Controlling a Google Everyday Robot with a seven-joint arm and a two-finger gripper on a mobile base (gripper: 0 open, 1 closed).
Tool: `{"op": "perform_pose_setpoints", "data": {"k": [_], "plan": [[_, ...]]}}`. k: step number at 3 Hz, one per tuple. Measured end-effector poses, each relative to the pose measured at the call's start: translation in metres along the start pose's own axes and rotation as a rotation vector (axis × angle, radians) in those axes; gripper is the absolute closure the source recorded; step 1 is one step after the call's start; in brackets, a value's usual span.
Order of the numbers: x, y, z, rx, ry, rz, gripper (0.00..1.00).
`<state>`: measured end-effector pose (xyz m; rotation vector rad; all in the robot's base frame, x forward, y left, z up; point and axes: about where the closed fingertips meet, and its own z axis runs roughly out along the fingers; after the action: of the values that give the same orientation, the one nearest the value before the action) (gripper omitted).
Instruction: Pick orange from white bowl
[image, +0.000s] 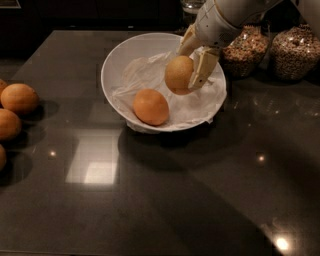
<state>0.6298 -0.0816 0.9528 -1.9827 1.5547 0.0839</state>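
Here's the gripper (189, 67), reaching in from the top right over the far right side of the white bowl (111, 64). Its two cream, flat-sided fingers (202, 66) are closed around the orange (177, 75), one on each side. The orange is pale, yellowish, a little oval, with a dull skin. It seems to hang clear of the lining, though from this angle that's hard to be sure of. The bowl is wide, round and smooth-walled, lined with crumpled white paper (145, 75). A second fruit (151, 106), deeper and brighter orange, rests on that paper at the front of the bowl. The table (175, 200) is dark and glossy, catching spots of light. Along the left edge sits a group of darker oranges (19, 98), well apart from the bowl. Behind the bowl on the right stand two glass jars (295, 50) filled with grains.
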Motion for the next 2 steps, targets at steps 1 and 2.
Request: {"op": "perform_pose_setpoints", "data": {"k": [1, 2], "plan": [[0.0, 0.0, 0.0, 0.0, 0.0, 0.0, 0.58], [0.0, 0.0, 0.0, 0.0, 0.0, 0.0, 0.36]]}}
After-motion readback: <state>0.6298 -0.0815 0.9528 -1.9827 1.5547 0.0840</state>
